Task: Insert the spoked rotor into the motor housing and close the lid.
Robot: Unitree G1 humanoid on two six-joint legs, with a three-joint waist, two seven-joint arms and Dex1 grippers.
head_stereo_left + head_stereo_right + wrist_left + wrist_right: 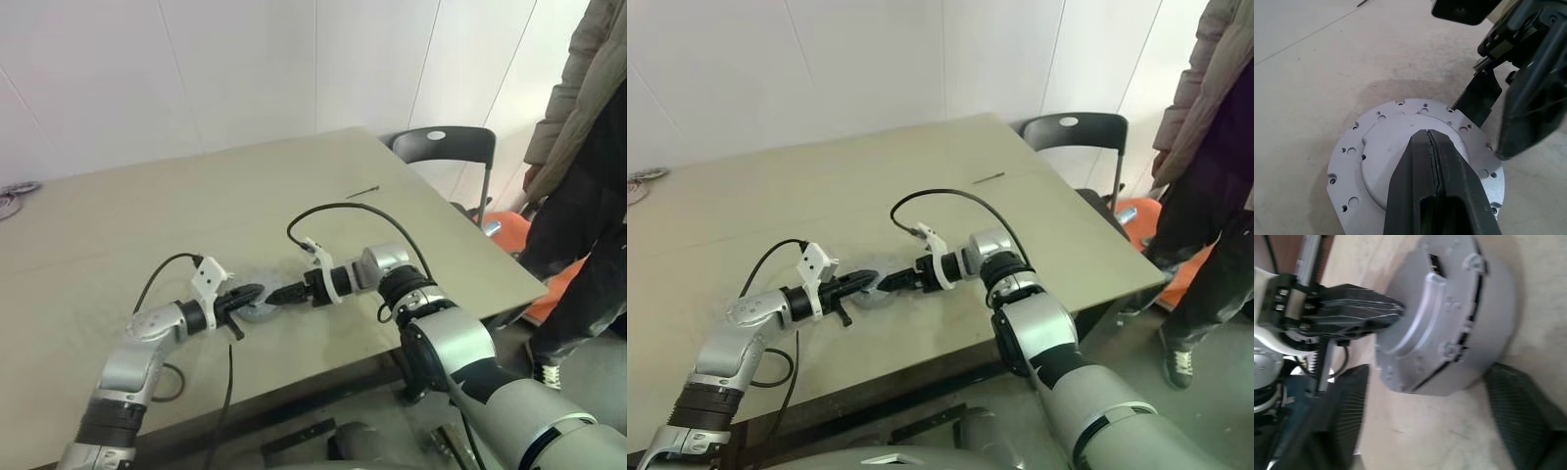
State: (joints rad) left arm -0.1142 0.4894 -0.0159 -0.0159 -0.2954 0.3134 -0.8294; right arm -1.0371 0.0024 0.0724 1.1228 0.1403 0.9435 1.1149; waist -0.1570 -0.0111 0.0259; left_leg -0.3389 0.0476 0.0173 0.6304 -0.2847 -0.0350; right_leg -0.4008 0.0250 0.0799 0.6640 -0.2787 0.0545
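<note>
The left end effector [257, 292] has its two black fingers [1432, 161] pressed together, holding nothing, their tips resting on the raised centre of the lid [1386, 147]. This lid, a grey metal disc with small holes round its flange, sits on the motor housing [1459, 323], which lies flat on the counter [196, 211] near its front edge. The right end effector [277, 296] has its fingers [1520, 406] spread wide on either side of the housing, not gripping it. Past the counter's right edge stand a black chair [446, 147] and a person [588, 176].
</note>
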